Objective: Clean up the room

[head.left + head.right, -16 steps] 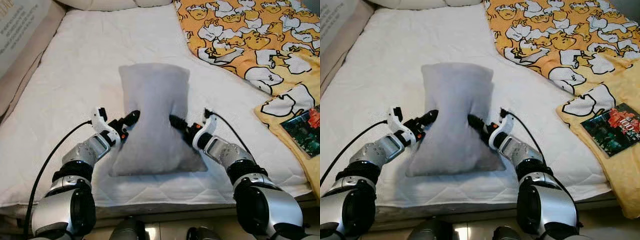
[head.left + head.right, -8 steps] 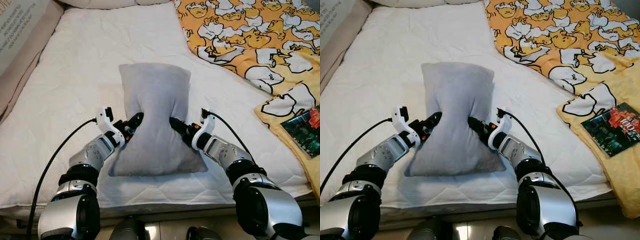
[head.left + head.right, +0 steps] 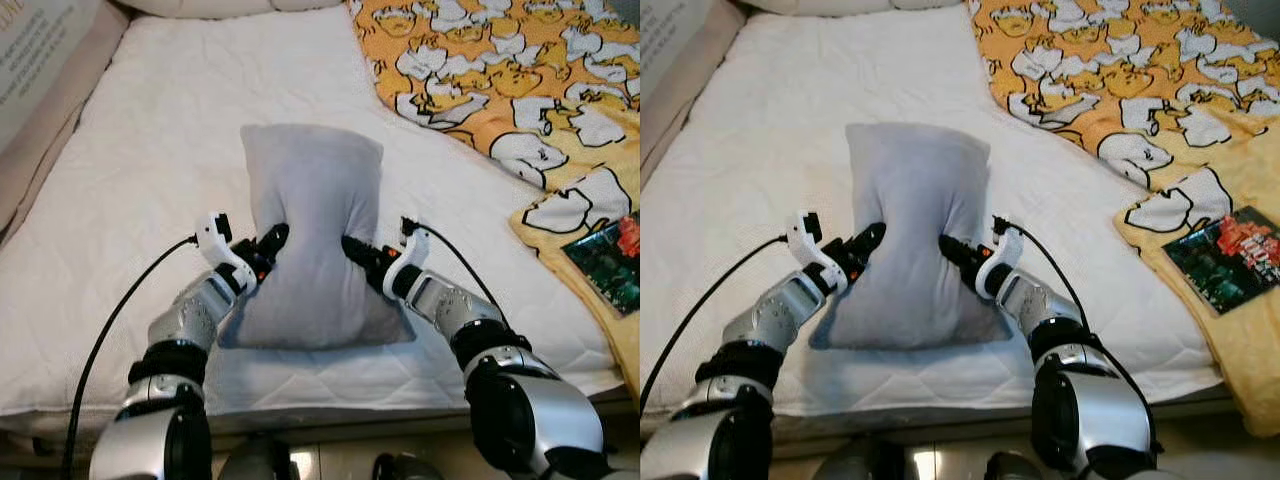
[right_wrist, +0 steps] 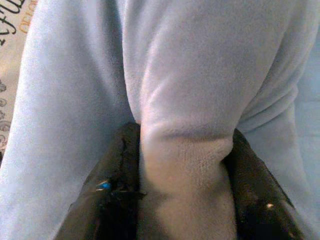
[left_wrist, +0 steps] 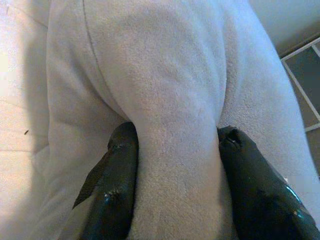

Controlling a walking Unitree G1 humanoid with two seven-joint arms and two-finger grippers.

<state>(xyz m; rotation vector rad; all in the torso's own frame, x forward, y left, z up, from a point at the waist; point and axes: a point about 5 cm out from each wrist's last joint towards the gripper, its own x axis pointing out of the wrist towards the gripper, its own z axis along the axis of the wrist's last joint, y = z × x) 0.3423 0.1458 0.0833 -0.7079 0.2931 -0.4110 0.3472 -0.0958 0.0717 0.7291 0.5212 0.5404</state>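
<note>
The left gripper (image 3: pixel 272 240) and right gripper (image 3: pixel 352 246) bury their fingertips in folds of the grey pillow (image 3: pixel 310 230), so the tips are lost from sight. Well right of the right fingers, a dark printed book (image 3: pixel 1225 255) has lettering too small to read.

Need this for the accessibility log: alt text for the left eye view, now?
Both end effectors, left and right, pinch the sides of a grey pillow on a white mattress. A yellow duck-print blanket lies to the robot's right.
</note>
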